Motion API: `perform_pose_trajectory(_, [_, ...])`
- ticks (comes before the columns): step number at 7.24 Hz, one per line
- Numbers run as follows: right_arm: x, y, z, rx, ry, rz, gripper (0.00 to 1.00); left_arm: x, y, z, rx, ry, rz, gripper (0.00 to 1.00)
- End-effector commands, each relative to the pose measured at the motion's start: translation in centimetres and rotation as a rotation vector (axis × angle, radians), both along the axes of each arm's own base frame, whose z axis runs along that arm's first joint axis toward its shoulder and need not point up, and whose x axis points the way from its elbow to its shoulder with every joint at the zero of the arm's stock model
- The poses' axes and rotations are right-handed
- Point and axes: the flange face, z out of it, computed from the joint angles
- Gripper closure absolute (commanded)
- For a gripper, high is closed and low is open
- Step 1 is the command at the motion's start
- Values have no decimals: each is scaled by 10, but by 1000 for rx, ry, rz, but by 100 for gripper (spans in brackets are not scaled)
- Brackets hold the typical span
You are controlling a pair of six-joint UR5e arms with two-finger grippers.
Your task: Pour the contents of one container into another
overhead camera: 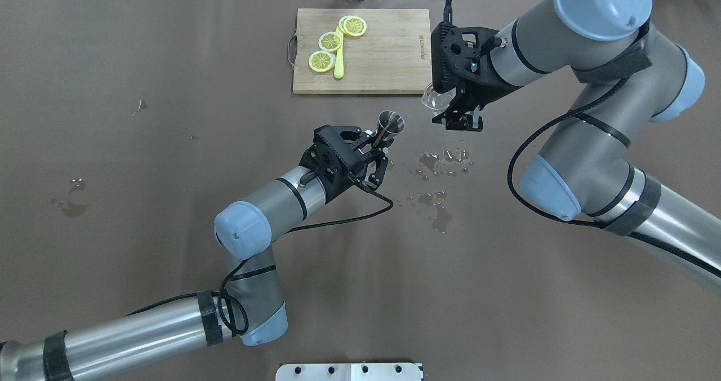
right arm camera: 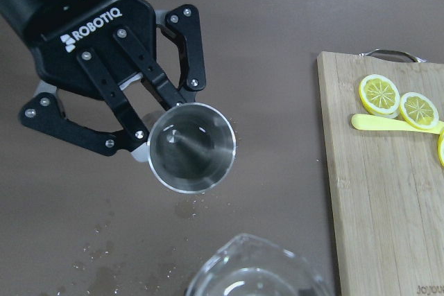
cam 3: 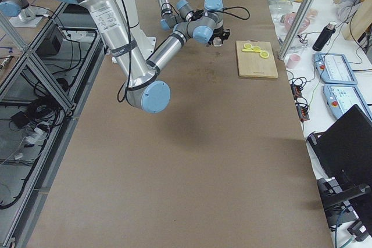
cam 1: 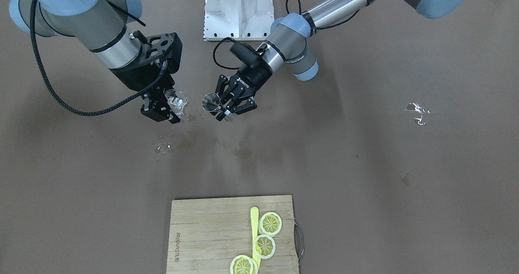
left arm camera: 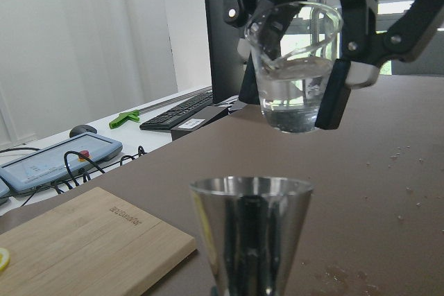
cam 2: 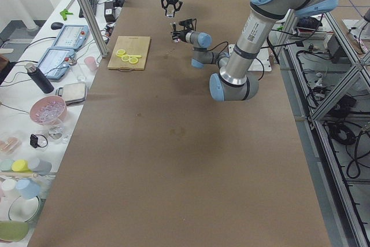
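L gripper (overhead camera: 377,142): fingers pinch jigger (overhead camera: 390,123) at waist, mouth up, clear of table (overhead camera: 169,116). Steel, so likely stiff and light; waist grip suits.

At 2 o'clock of jigger, higher: tumbler (overhead camera: 431,100), part-full, walls clamped by R gripper (overhead camera: 459,119) fingers. Glass is fragile and prob. slippery when wet; grip mid-wall.

Overhead view: tumbler mostly hidden under R wrist (overhead camera: 495,60). Jigger fill level unreadable.

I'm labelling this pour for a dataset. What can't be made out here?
- Jigger: lower cone cut off by left wrist view's bottom edge.
- Tumbler: mostly hidden behind right tool overhead; cut off at right wrist view's bottom.
- Both: too small in side views.
- Liquid in jigger: unclear under reflections.
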Motion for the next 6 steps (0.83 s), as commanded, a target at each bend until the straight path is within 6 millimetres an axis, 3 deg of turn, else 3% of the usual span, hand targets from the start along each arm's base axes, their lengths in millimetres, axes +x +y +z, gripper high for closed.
perform_pose_trajectory(1, [-9, 2, -8, -20, 20, -11, 100, 0, 0, 0, 0, -1, 0, 100])
perform_pose_trajectory(6, [-14, 0, -27, -64, 66, -16, 100, 0, 0, 0, 5, -6, -2, 100])
